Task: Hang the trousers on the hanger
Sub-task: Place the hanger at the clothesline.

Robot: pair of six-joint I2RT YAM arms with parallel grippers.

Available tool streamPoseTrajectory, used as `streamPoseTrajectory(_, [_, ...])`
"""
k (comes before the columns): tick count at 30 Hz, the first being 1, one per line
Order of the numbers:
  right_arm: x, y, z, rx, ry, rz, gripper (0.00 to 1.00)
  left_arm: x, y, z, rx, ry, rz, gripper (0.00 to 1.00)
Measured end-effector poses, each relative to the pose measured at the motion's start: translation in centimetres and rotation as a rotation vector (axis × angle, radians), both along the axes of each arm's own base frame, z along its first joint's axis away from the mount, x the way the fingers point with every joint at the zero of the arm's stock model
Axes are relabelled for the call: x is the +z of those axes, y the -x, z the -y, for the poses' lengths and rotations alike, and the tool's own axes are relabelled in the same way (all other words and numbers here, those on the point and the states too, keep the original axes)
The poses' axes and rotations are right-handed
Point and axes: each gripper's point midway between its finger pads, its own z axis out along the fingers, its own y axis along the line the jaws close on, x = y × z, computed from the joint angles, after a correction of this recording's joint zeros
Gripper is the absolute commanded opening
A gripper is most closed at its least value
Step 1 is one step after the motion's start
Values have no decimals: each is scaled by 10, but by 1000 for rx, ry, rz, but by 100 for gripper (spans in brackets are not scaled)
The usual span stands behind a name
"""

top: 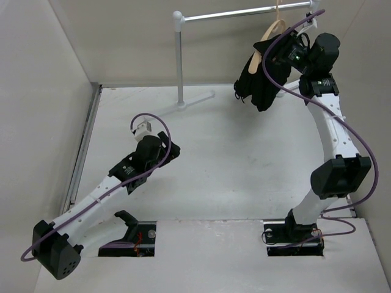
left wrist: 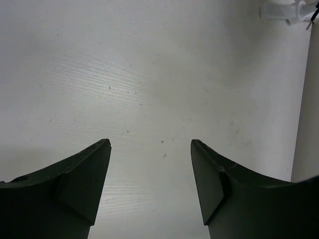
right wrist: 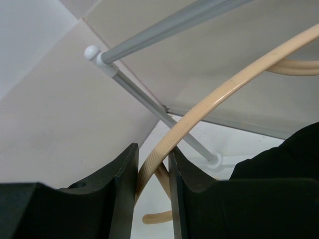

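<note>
The black trousers [top: 256, 82] hang folded over the tan hanger [top: 273, 29] at the back right, under the rail. The hanger's hook reaches up to the rail; I cannot tell if it rests on it. My right gripper [top: 286, 50] is raised beside the hanger. In the right wrist view the right gripper [right wrist: 153, 159] is shut on the hanger's ribbed curved arm [right wrist: 209, 99], with the trousers [right wrist: 284, 159] at the lower right. My left gripper [top: 142, 127] hovers low over the table's left middle. In the left wrist view the left gripper [left wrist: 151, 144] is open and empty.
The white-and-silver garment rail [top: 244, 12] spans the back, with its post [top: 179, 61] and foot at back centre. The rail [right wrist: 164, 25] also shows in the right wrist view. The foot [left wrist: 286, 10] shows at the left wrist view's top right. White walls enclose the table [top: 244, 159].
</note>
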Motion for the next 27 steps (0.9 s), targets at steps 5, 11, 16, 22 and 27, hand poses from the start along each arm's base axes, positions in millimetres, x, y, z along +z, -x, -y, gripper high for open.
streamPoseTrajectory(5, [-14, -13, 7, -15, 1, -32, 6, -1, -7, -9, 35, 2, -5, 64])
streamPoseTrajectory(11, [-29, -17, 8, -16, -2, -67, 12, -3, -9, -12, 43, 4, -13, 66])
streamPoseTrajectory(16, [-40, -22, 13, -38, -3, -85, 29, -3, -14, -20, 73, 7, -14, 83])
streamPoseTrajectory(22, [-50, -30, 21, -84, -8, -90, 63, -4, -18, -27, 92, 12, -17, 100])
streamPoseTrajectory(27, [-62, -35, 28, -133, -5, -113, 86, -6, -18, -30, 97, 8, -23, 100])
